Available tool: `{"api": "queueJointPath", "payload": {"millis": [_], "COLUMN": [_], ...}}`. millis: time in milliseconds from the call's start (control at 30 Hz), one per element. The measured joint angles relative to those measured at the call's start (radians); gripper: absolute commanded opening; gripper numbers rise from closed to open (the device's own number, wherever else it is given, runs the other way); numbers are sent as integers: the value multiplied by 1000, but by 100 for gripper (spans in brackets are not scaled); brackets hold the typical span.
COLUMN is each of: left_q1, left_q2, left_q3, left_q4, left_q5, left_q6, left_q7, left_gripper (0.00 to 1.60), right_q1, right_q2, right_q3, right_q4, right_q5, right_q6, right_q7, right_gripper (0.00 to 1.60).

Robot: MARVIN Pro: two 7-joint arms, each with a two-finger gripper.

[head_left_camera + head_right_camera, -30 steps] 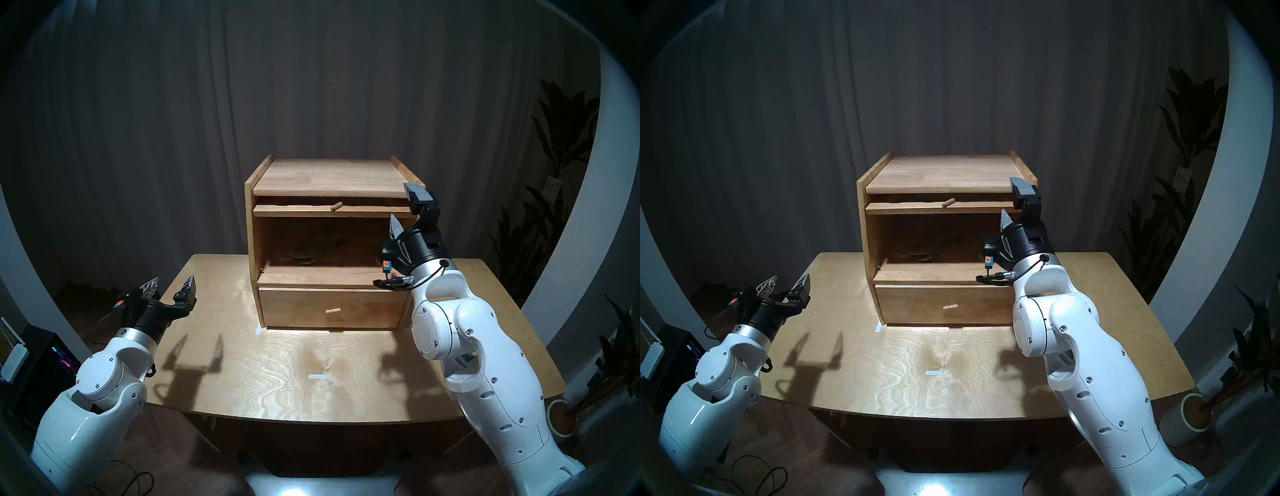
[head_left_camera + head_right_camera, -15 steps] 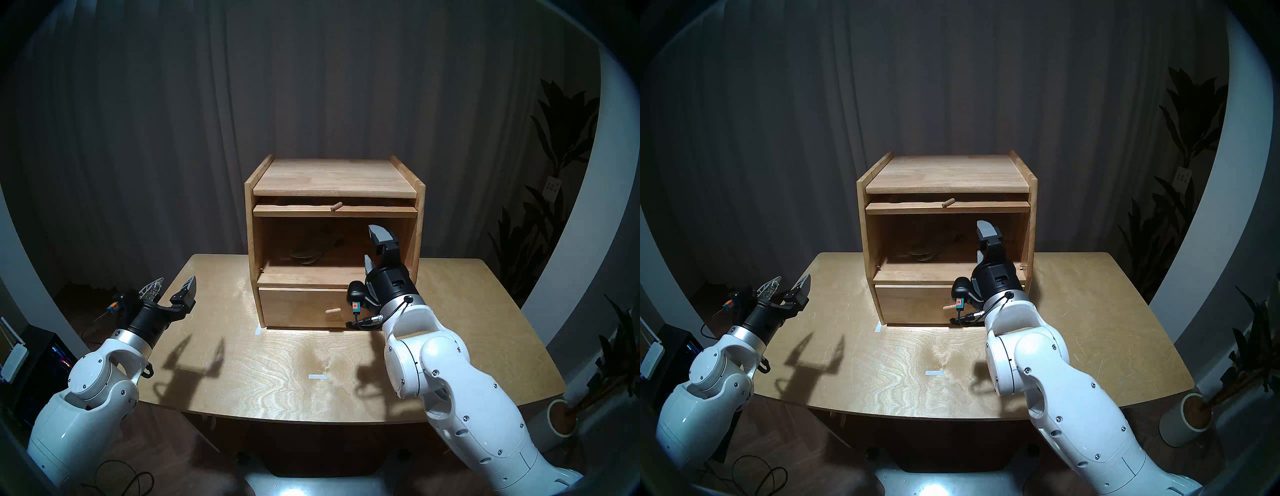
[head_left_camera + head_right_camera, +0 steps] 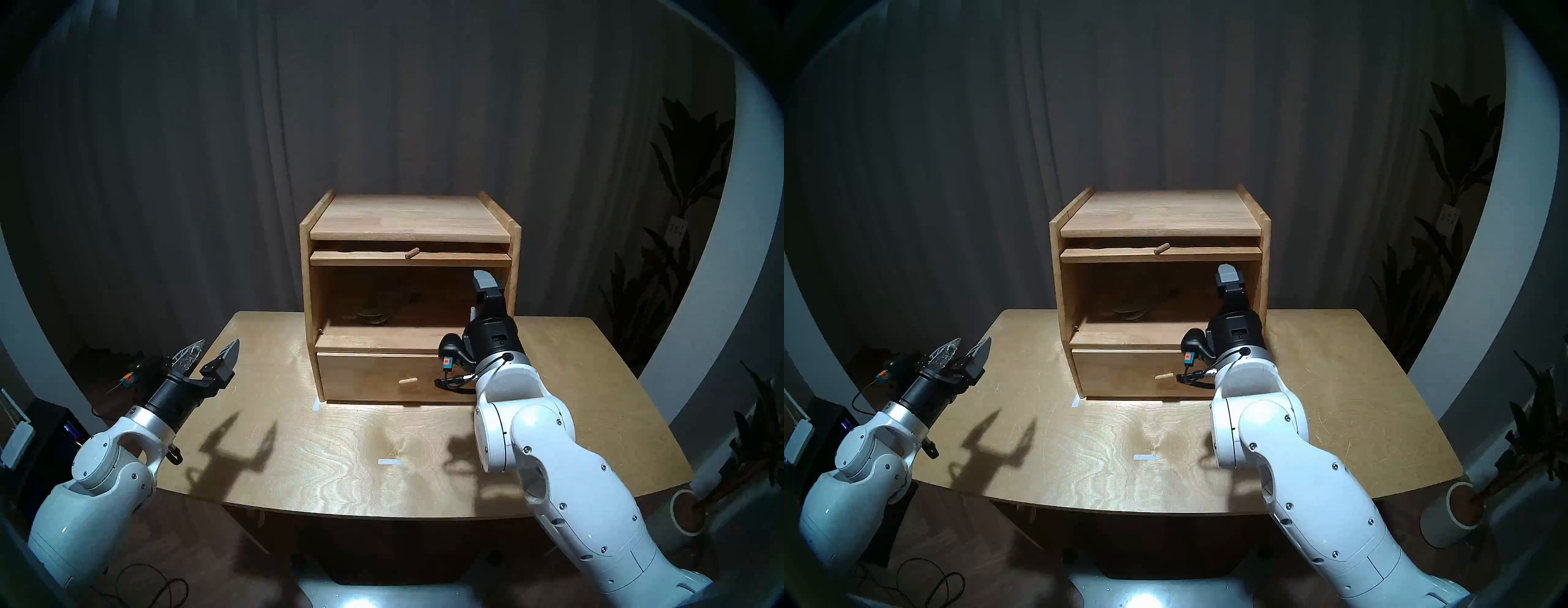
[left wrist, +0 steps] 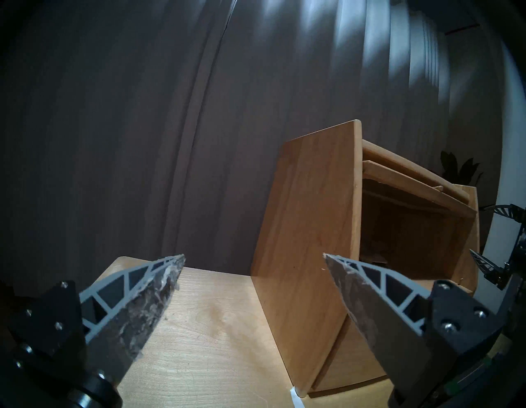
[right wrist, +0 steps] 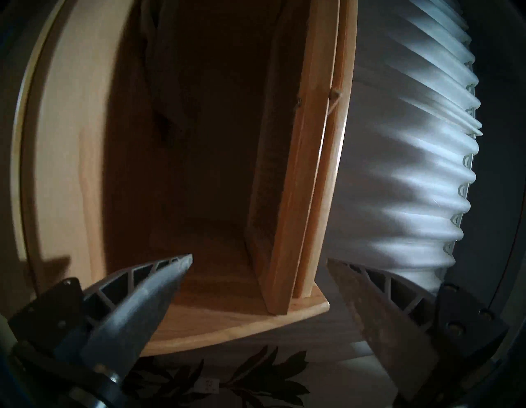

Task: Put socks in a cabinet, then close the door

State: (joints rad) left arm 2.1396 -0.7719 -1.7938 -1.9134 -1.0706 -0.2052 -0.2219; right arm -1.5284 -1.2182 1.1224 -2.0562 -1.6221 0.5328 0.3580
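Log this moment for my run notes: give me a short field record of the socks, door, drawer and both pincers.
socks: a dim flat shape inside the cabinet upper compartment
door: open, slid in flat under the top, knob sticking out
drawer: shut
left pincer: open, empty, over the table's left edge
right pincer: open, empty, at the compartment's right front
step left: close the door
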Motion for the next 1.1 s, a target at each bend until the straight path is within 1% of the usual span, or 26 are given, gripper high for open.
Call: {"api": "queueJointPath", "payload": {"millis": [167,233,333,433,533,567,633,700,767,833,900,967,1000,1100], "left_q1": [11,13,18,23,31,32,37,41,45,47,47,44,44,37], "left_q2": [6,8,13,18,27,29,36,43,51,56,59,63,64,64], "left_q3": [-19,-23,-35,-44,-64,-66,-75,-80,-83,-84,-84,-82,-82,-75], "left_q4": [26,32,49,63,78,79,85,88,87,85,81,74,72,56], "left_q5": [-49,-61,-92,-111,-123,-123,-122,-114,-92,-72,-45,-11,-6,44], "left_q6": [-3,-3,-3,-3,-3,-3,-3,-3,-4,-6,-8,-11,-11,-15], "left_q7": [-93,-114,-171,-220,-275,-279,-295,-301,-303,-299,-280,-242,-236,-175], "left_gripper": [160,160,160,160,160,160,160,160,160,160,160,160,160,160], "right_q1": [54,67,101,128,156,158,171,182,195,203,212,222,223,231], "right_q2": [-17,-22,-37,-52,-79,-82,-100,-116,-135,-146,-157,-170,-172,-187], "right_q3": [20,21,16,-5,-53,-59,-93,-124,-151,-163,-173,-182,-182,-188], "right_q4": [21,26,43,62,84,85,90,90,91,93,96,101,101,106], "right_q5": [-31,-38,-59,-78,-113,-118,-150,-185,-235,-272,-316,-369,-375,-442], "right_q6": [20,24,30,33,39,40,48,57,73,84,96,109,110,124], "right_q7": [47,58,88,115,157,161,190,218,261,295,334,383,390,456], "right_gripper": [160,160,160,160,160,160,160,160,160,160,160,160,160,160]}}
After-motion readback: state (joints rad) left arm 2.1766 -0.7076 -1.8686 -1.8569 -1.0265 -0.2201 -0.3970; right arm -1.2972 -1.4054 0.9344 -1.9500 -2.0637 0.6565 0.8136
